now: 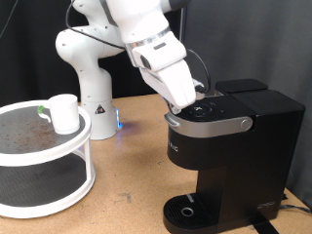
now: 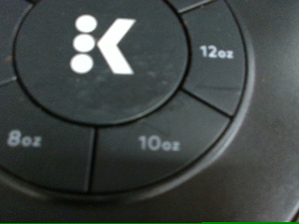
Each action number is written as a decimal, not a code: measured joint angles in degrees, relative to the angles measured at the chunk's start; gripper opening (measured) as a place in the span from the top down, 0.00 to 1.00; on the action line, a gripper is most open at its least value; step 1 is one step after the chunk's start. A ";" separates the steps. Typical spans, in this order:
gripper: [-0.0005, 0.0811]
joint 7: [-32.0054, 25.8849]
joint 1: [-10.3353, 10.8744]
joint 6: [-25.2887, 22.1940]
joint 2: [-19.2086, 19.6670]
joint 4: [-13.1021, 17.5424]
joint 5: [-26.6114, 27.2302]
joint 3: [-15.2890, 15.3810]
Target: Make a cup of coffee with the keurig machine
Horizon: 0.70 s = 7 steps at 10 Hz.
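Black keurig machine sitting lid down, gripper pressing at or hovering just over its button dial, jaw opening not discernible, cup resting on white rack.

glossy white rounded robot arm with chunky bulbous joints on a cylindrical white base. thin black cable loops near the wrist, and a little blue light glows by the base.

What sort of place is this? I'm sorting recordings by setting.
Probably a robotics lab bench, not a kitchen: a robot arm mounted on a wooden table, a keurig machine, and a cup on a white rack.
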 joint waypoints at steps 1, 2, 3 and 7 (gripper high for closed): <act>0.99 -2.46 0.03 2.06 0.11 -0.47 3.59 -0.24; 0.99 -5.95 0.03 3.91 0.16 -0.95 8.29 -0.55; 0.99 -9.33 0.09 4.02 0.37 -1.07 13.40 -0.72; 0.99 -15.72 0.09 -4.22 -0.42 2.45 25.99 -1.30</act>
